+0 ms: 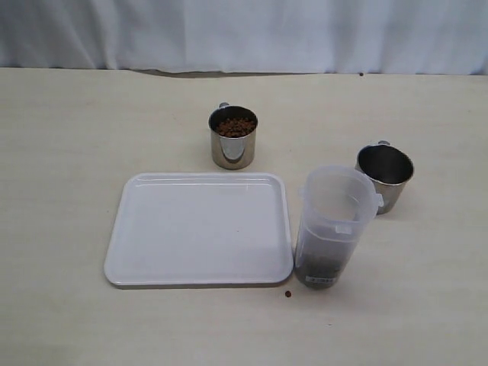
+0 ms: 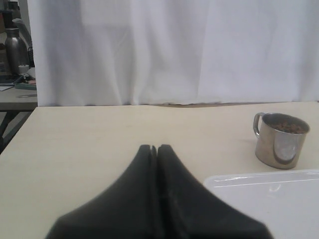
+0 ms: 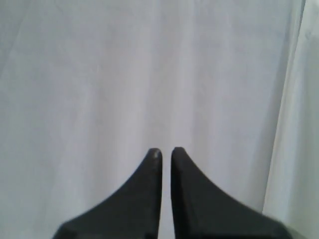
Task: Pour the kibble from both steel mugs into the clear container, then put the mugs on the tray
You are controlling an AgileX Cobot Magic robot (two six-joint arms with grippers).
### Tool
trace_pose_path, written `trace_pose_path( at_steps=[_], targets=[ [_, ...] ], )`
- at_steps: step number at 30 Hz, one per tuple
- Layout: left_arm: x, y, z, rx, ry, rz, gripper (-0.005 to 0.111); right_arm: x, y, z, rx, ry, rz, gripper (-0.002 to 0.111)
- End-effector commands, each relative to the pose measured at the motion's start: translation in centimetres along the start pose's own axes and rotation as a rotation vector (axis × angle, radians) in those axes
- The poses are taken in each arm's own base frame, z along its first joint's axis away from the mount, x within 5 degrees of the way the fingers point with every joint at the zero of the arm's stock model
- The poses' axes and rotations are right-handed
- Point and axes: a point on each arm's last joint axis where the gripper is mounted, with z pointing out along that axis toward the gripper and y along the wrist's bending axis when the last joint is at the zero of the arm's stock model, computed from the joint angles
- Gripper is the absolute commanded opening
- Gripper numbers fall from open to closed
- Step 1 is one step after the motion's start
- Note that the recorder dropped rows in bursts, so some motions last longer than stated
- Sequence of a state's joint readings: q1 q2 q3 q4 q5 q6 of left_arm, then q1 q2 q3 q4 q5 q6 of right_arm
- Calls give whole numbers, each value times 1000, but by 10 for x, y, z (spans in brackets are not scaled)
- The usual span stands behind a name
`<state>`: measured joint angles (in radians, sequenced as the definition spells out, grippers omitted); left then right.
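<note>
Plainly, half the pouring looked done. The container (image 1: pixel 333 229) stood upright just beside the tray's (image 1: pixel 198 229) right edge, with a dark layer of kibble (image 1: pixel 320 267) in its bottom. Just behind it and to the right stood a mug (image 1: pixel 385 177) that looked empty. The other mug (image 1: pixel 233 141) sat beyond the tray's far edge, close to it, and was filled nearly to the brim with pellets. One stray pellet (image 1: pixel 288 294) lay on the worktop (image 1: pixel 69 152) by the tray's near right corner. The tray itself was bare.

Neither arm held anything. The left gripper (image 2: pixel 153 148) had its fingers pressed together and hung over the worktop, well apart from the full mug. The right gripper (image 3: pixel 166 151), fingers closed to a sliver, pointed at the white curtain (image 3: pixel 99 74).

The full mug seemed the left arm's job. Its fingers would have to spread first, then take the mug by its wall or by the handle (image 2: pixel 257 125), which faced that arm. With the mug so full, it wanted a level carry. A slow tilt with the lip right over the container's mouth would keep pellets from bouncing off the rim. The tall container could tip if knocked.
</note>
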<state>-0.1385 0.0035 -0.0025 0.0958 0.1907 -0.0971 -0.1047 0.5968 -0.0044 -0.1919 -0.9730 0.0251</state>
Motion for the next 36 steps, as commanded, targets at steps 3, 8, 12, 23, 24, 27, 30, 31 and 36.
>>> trace_pose_path(
  at_steps=[3, 8, 12, 23, 24, 27, 30, 31, 36],
  targets=[
    [-1, 0, 0, -2, -18, 1, 0, 8, -2, -26, 61, 221, 100, 5],
    [-1, 0, 0, -2, -18, 1, 0, 12, -4, -49, 121, 331, 105, 5],
    [-1, 0, 0, -3, -14, 1, 0, 19, -4, -58, 156, 408, 183, 5],
    [0, 0, 0, -3, -11, 1, 0, 29, -3, -63, 163, 532, 190, 5],
    [0, 0, 0, -3, -11, 1, 0, 29, -3, -63, 165, 535, 211, 5],
    [1, 0, 0, -4, -1, 1, 0, 29, -3, -63, 168, 532, 229, 5],
    [0, 0, 0, -4, -3, 1, 0, 29, -3, -63, 168, 532, 229, 5],
    [0, 0, 0, -4, -3, 1, 0, 29, -3, -63, 168, 532, 229, 5],
    [0, 0, 0, -4, -3, 1, 0, 29, -3, -63, 168, 532, 229, 5]
  ],
)
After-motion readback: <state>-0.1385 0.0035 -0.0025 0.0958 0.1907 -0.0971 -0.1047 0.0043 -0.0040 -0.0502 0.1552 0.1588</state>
